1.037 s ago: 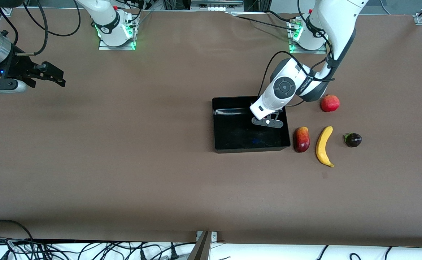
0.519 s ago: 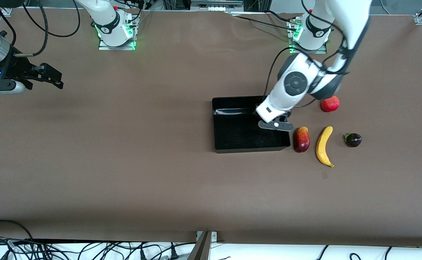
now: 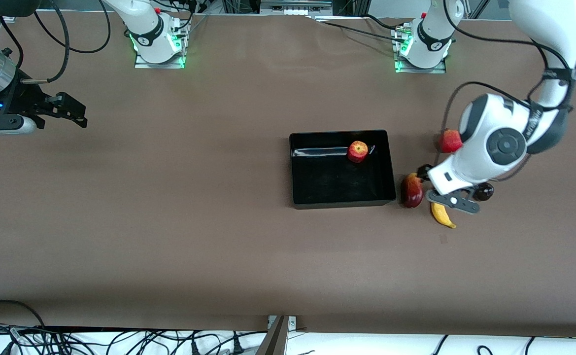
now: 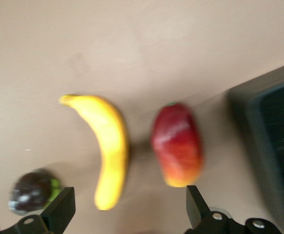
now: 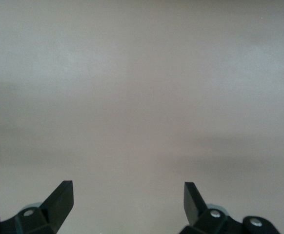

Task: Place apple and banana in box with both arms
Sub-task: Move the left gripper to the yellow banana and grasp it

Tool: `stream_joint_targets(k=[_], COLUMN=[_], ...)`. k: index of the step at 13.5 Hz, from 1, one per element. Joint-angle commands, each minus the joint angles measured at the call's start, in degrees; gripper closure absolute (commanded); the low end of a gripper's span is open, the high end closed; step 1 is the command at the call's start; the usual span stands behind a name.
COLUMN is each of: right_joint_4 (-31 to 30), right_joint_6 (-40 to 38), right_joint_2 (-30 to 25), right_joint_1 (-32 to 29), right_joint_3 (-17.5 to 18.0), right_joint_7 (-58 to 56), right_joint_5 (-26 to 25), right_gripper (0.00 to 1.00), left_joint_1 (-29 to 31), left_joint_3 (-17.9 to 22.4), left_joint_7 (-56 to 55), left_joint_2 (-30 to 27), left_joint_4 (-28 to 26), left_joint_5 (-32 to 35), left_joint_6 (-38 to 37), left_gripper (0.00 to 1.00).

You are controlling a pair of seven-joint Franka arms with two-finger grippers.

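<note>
The apple (image 3: 357, 151) lies inside the black box (image 3: 327, 182), by the wall nearest the robots' bases. The banana (image 3: 443, 216) lies on the table beside the box, toward the left arm's end, and mostly hidden under my left arm. My left gripper (image 3: 451, 201) is open and empty over the banana. In the left wrist view, my left gripper (image 4: 128, 207) has the banana (image 4: 108, 146) just ahead of its jaws, and the box (image 4: 269, 131) shows at the edge. My right gripper (image 3: 78, 113) is open and empty, waiting at the right arm's end; it also shows in the right wrist view (image 5: 127, 200).
A red-orange mango (image 3: 411, 190) lies between the box and the banana, also in the left wrist view (image 4: 177, 145). A round red fruit (image 3: 448, 140) and a dark purple fruit (image 3: 486, 191) lie partly hidden by the left arm; the dark one shows in the left wrist view (image 4: 32, 192).
My left gripper has moved from over the box toward the left arm's end and is now over the banana. The apple is now uncovered in the box. The right arm barely moved.
</note>
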Motion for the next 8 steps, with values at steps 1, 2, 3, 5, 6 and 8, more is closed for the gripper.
stream_joint_targets(k=[1,2,3,5,6,8], right_joint_4=[1.12,1.03,1.03,1.03,1.03,1.03], right_joint_6=[-0.72,-0.81,-0.81,-0.81,-0.81,-0.81], right_joint_2=[0.39,0.39,0.39,0.39,0.39,0.39], right_joint_1=[0.21,0.21,0.21,0.21,0.21,0.21], right_joint_3=[0.20,0.20,0.20,0.20,0.20,0.20], right_joint_7=[-0.64,-0.72,-0.72,-0.72,-0.72,-0.72], right_joint_5=[-0.97,-0.97,-0.97,-0.97,-0.97,-0.97], right_gripper=[0.00,0.00,0.00,0.00,0.00,0.00], left_joint_1=[2.87,4.53,5.60,6.83,6.92,6.92], left_joint_3=[-0.71,-0.71,-0.71,-0.80,-0.80,-0.97], left_joint_7=[5.05,7.42,9.62,10.26,10.17,9.56], left_joint_2=[3.86,5.35,6.84,8.78,9.14,9.23], left_joint_4=[-0.01,-0.19,-0.45,-1.41,-2.11,-3.35], left_joint_5=[2.61,2.61,2.61,2.61,2.53,2.00], left_joint_6=[4.47,6.75,8.78,10.90,11.95,12.40], left_gripper=[0.00,0.00,0.01,0.11,0.12,0.17])
